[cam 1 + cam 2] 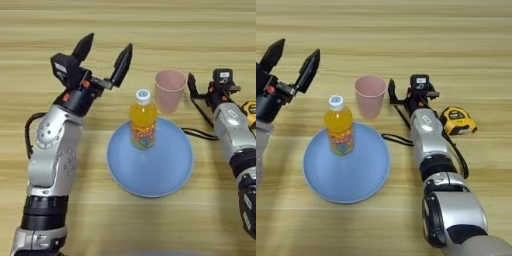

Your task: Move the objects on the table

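A pale pink cup stands upright on the table, just behind the rim of the blue plate. A small orange juice bottle with a white cap stands upright on the plate's back part. My left gripper is open and holds nothing; its two black fingers point away from me, left of and behind the bottle, clear of it. My right gripper sits close to the right of the cup, and I see no contact between them.
A large round blue plate lies in the middle of the table. A yellow tape measure lies to the right of my right arm. A black cable loops from under that arm towards the plate's rim.
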